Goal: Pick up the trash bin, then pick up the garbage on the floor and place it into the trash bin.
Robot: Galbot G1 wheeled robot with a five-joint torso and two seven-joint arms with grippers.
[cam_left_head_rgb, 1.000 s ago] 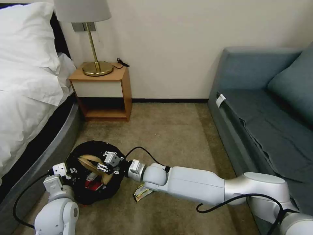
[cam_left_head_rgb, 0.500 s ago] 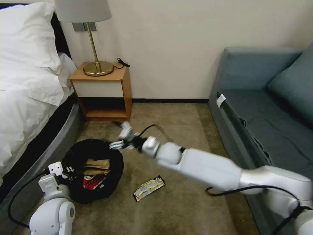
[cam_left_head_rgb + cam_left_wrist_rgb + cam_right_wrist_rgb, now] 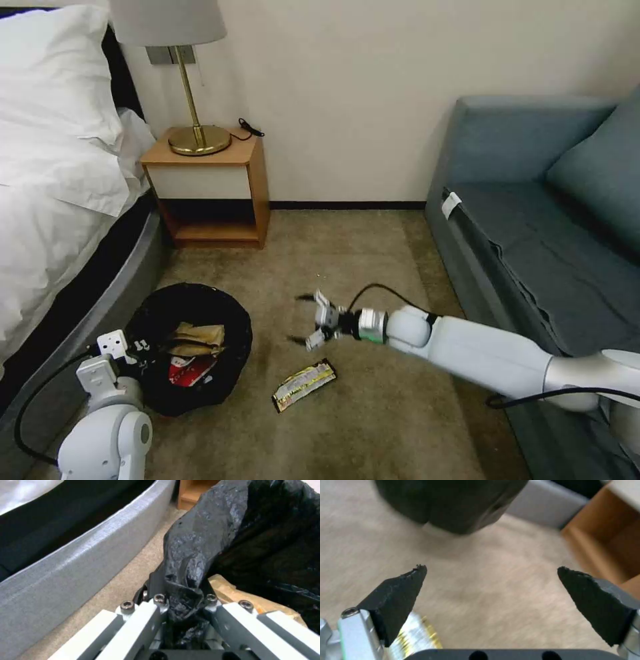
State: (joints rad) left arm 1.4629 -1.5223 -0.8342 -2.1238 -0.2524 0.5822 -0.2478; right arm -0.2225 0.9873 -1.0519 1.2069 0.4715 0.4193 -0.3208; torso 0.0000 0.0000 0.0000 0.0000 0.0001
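While the left arm holds the bin, the right one is out over the carpet — status as I read it:

Left gripper point(image 3: 181, 605): near left corner by the bed base, jaws clamped on the bunched black liner at the bin's rim.
Trash bin point(image 3: 230, 317): on the floor near the left, between the bed base point(image 3: 80, 320) and the open carpet; I can't tell whether it's lifted or resting.
In the bin: crumpled tan paper bag point(image 3: 199, 337) on top, red-white snack wrapper point(image 3: 187, 370) under it. A bottle, if there is one, isn't something I can make out.
Right gripper point(image 3: 312, 323): low over the carpet, mid-floor, right of the bin and just beyond the last wrapper; jaws wide apart, nothing between them.
Long yellowish wrapper point(image 3: 304, 385): flat on the carpet, just right of the bin and nearer than the right gripper — not touched. Its shiny edge point(image 3: 415, 638) shows beside one fingertip in the right wrist view.
Done: bin gripped, at least two items inside.
Left: this one wrapper, as far as visible floor goes.
Next, my guess: come down nearer, pinch the thin flat foil — it could slip on the carpet.
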